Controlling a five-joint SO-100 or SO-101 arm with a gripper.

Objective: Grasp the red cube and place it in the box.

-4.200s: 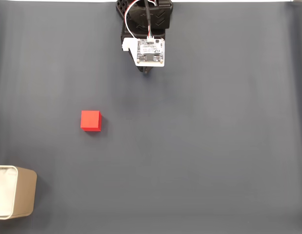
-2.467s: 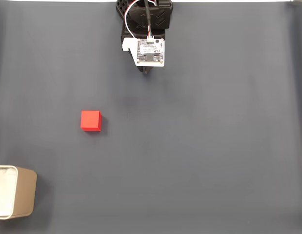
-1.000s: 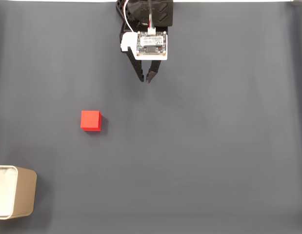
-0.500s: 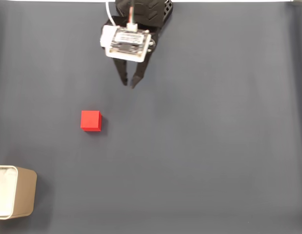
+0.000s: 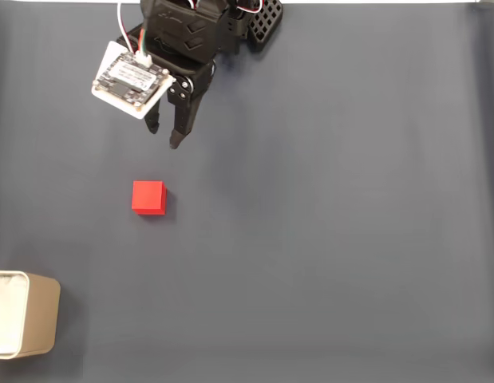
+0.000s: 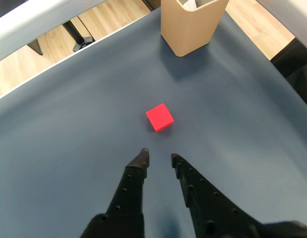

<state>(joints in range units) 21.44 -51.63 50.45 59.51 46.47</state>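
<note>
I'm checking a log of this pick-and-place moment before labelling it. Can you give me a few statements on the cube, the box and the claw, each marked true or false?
1. The red cube lies on the dark mat, apart from the claw. True.
2. The claw is shut on the cube. False: its fingers stand slightly apart with nothing between them, short of the cube in the wrist view.
3. The box sits at the lower left corner of the fixed view. True.
4. The cube is already inside the box. False: it lies on the mat, well clear of the box.
5. In the wrist view the box stands beyond the cube. True.
</note>
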